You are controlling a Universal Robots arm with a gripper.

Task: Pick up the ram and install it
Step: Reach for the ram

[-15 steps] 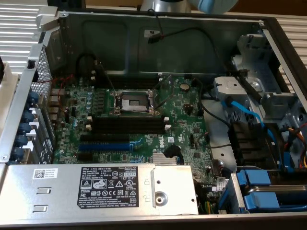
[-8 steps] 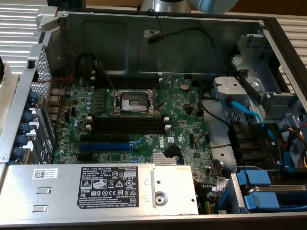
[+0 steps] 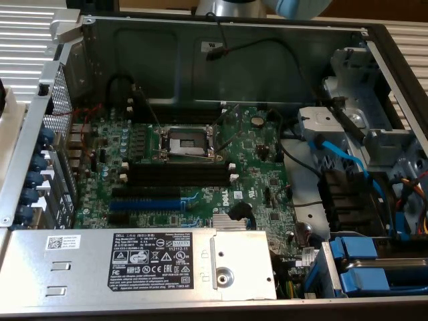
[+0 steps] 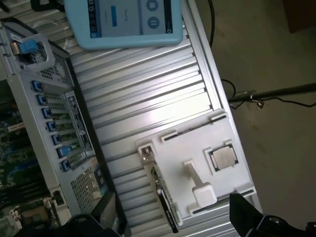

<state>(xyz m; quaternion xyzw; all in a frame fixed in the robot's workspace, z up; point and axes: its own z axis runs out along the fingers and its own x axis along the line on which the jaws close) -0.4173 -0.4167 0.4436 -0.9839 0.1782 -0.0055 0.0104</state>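
The ram (image 4: 159, 186) is a thin green stick standing on its edge along the side of a white holder plate (image 4: 222, 133), which rests on a ribbed metal table outside the computer case. My gripper (image 4: 175, 219) hovers above that plate, open, and its two dark fingers (image 4: 104, 213) stand wide apart on either side of the stick's near end without touching it. In the exterior view the motherboard (image 3: 254, 180) lies in the open case. Its long black memory slots (image 3: 180, 175) with white end clips hold nothing.
A processor chip (image 4: 224, 157) and a white peg (image 4: 200, 190) sit on the holder plate. A blue teach pendant (image 4: 131, 22) lies on the ribbed table (image 4: 148, 94). The case's rear panel (image 4: 49, 123) stands beside the plate. Inside are the power supply (image 3: 147, 257), the processor socket (image 3: 186, 142), a blue expansion slot (image 3: 150, 200) and drive cages (image 3: 364, 134).
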